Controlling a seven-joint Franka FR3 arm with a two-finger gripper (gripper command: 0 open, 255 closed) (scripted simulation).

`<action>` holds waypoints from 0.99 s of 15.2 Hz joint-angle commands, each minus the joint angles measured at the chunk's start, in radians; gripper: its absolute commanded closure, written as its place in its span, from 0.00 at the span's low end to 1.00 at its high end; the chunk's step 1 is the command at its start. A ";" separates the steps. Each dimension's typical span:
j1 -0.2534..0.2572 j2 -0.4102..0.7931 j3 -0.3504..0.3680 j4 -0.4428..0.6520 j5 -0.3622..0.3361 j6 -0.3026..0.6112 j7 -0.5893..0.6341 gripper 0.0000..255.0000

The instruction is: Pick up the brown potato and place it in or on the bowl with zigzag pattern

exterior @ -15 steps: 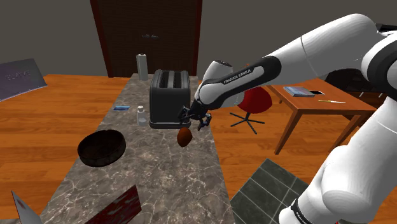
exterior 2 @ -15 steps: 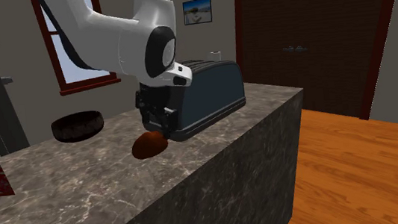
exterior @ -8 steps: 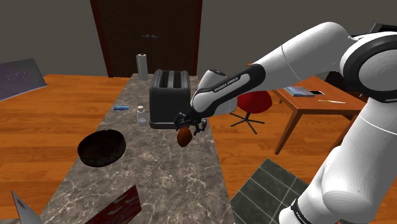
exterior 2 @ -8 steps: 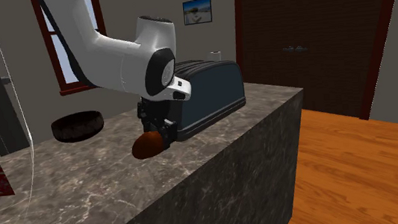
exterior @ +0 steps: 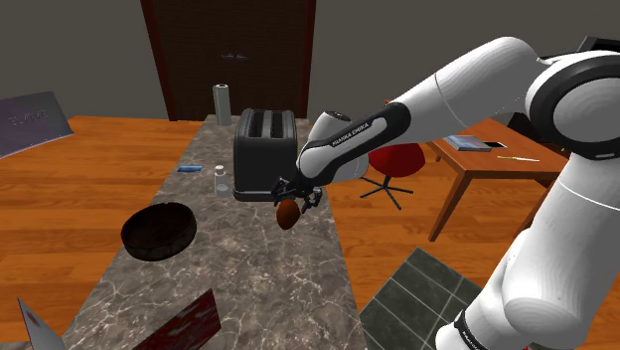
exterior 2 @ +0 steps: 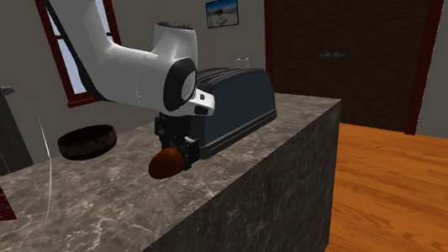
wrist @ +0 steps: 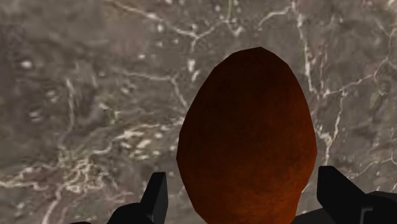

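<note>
Sank over the last 1 s from just above the brown potato [exterior: 288, 212] to a straddle of it, by way of the black gripper [exterior: 296, 199]. Barely shifted during the final 0.5 s, apart from a small swing of the white arm [exterior: 437, 91]. Left the potato unmoved on the marble counter [exterior: 268, 288], just in front of the dark toaster [exterior: 263, 154] and near the counter edge toward the shoulder view's right. Kept the 2 fingers [wrist: 156, 197] spread, 1 on each side of the potato in the wrist view: close against it on 1 side, with a thin strip of counter visible on the other. Pinched nothing yet, as far as could be judged, and lifted nothing either, to go by the potato's seat on the stone in the second exterior view. Read as the end of the descent and the brink of the squeeze. Called next for a closing of both fingers on the potato's sides, then a lift and a carry to the dark bowl [exterior: 149, 246], well apart toward the shoulder view's left on the same counter. Showed no clear zigzag on that bowl from these views. Risked a roll or a slip out of the grip, given the smooth egg-like shape and a squeeze slightly off centre
</note>
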 commanded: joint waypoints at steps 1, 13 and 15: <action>0.000 0.000 0.000 0.000 0.000 0.000 0.000 1.00; 0.000 -0.030 -0.004 0.009 -0.017 -0.037 0.018 1.00; 0.000 -0.048 -0.006 0.016 -0.027 -0.063 0.030 1.00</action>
